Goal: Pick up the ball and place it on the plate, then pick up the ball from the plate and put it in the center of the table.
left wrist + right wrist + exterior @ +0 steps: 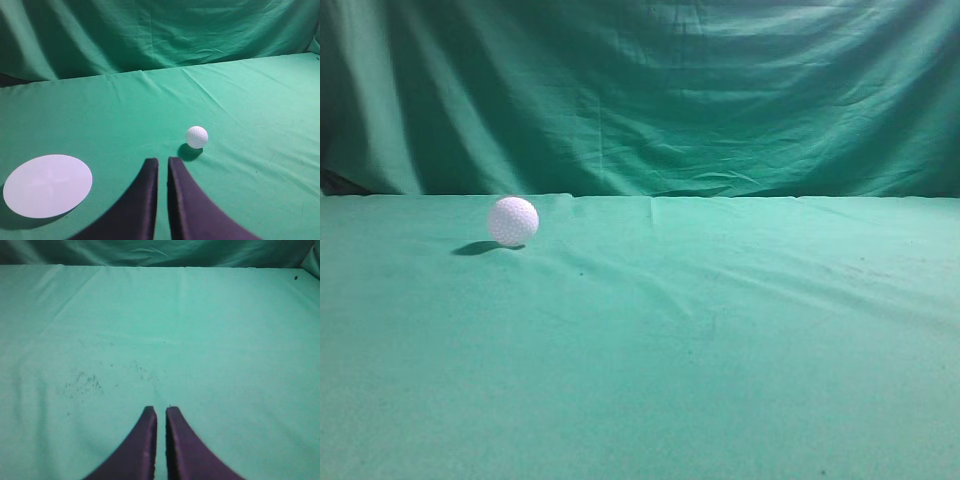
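Note:
The white dimpled ball (513, 221) rests on the green cloth table (720, 340), left of the middle and toward the back. In the left wrist view the ball (197, 137) lies just ahead and to the right of my left gripper (163, 161), which is shut and empty. A flat white round plate (47, 185) lies on the cloth to the left of that gripper. My right gripper (160, 410) is shut and empty over bare cloth. Neither gripper shows in the exterior view.
A darker green curtain (640, 90) hangs behind the table's far edge. Small dark specks mark the cloth (82, 382) ahead and left of my right gripper.

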You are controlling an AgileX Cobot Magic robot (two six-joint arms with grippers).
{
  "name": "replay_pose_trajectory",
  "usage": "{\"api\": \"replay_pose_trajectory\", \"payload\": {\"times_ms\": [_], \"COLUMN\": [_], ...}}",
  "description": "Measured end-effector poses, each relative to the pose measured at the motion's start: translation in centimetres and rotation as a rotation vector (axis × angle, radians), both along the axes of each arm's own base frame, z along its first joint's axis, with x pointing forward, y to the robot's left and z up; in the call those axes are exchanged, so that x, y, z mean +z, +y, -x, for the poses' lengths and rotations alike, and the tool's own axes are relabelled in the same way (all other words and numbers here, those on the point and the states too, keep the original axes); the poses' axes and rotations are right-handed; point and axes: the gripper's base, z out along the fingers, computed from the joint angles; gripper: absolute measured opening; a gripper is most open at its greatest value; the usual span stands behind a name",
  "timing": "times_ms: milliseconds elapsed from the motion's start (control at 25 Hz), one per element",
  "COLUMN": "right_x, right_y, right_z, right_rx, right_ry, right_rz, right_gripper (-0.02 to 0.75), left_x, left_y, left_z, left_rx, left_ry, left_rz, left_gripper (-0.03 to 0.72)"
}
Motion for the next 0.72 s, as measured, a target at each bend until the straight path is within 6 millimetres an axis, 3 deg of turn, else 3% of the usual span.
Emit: {"api": "replay_pose_trajectory", "payload": {"times_ms": [720], "right_x": [0.00], "right_y": [0.00], "right_z": [0.00], "right_rx": [0.000], "right_ry": [0.000], "right_rz": [0.000], "right_gripper": [0.064], "left_x": [0.00], "left_y": [0.00], "left_z": [0.00], "left_rx": [0.000], "left_ry": [0.000], "left_rz": [0.000], "left_gripper": [0.049]}}
